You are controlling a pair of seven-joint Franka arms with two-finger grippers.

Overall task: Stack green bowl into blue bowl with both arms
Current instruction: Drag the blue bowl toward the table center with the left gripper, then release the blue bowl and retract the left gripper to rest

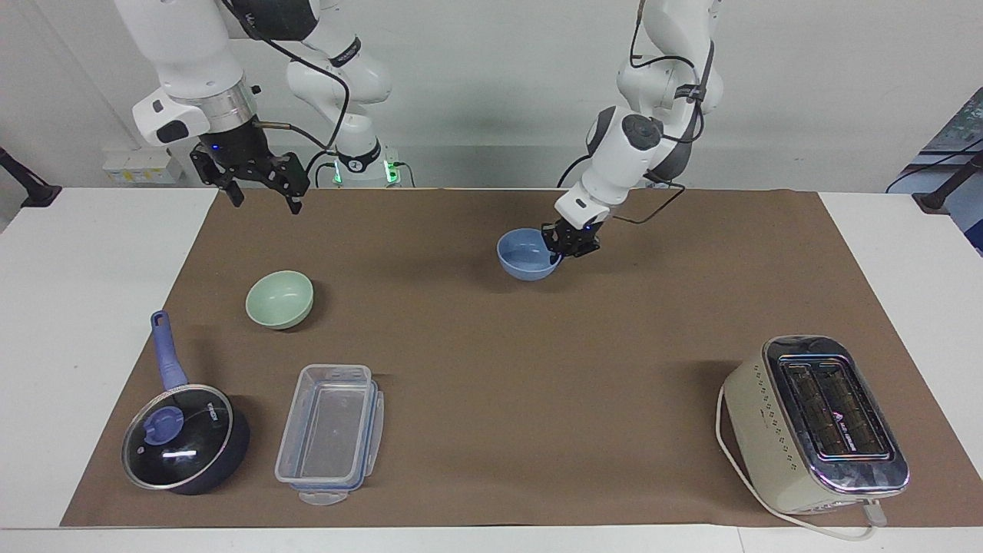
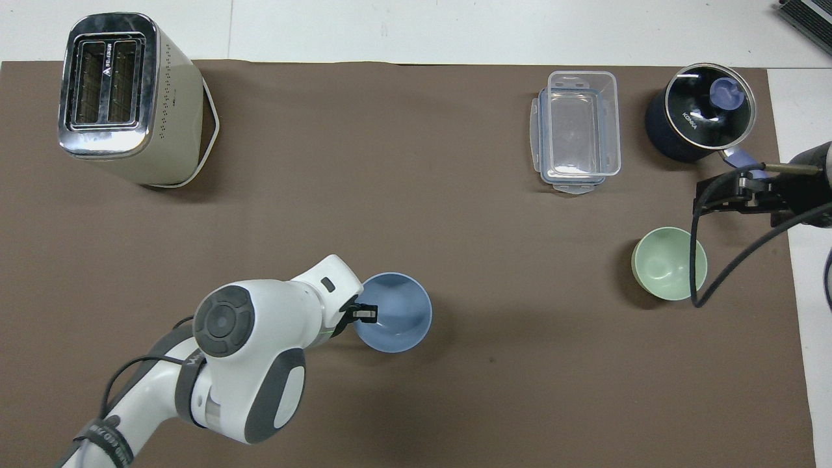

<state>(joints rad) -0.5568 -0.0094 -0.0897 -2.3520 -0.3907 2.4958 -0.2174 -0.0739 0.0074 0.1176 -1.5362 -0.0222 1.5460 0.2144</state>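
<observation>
The blue bowl (image 1: 526,256) is low over the brown mat near the table's middle; it also shows in the overhead view (image 2: 398,313). My left gripper (image 1: 563,247) is shut on the bowl's rim on the side toward the left arm's end, and shows in the overhead view (image 2: 364,313) too. The green bowl (image 1: 279,299) sits upright and empty on the mat toward the right arm's end, also in the overhead view (image 2: 668,262). My right gripper (image 1: 263,198) hangs open and empty, high up beside the green bowl, apart from it.
A dark pan with a glass lid and blue handle (image 1: 184,438) and a clear plastic container (image 1: 330,432) lie farther from the robots than the green bowl. A cream toaster (image 1: 818,426) stands at the left arm's end. The brown mat (image 1: 491,369) covers the table.
</observation>
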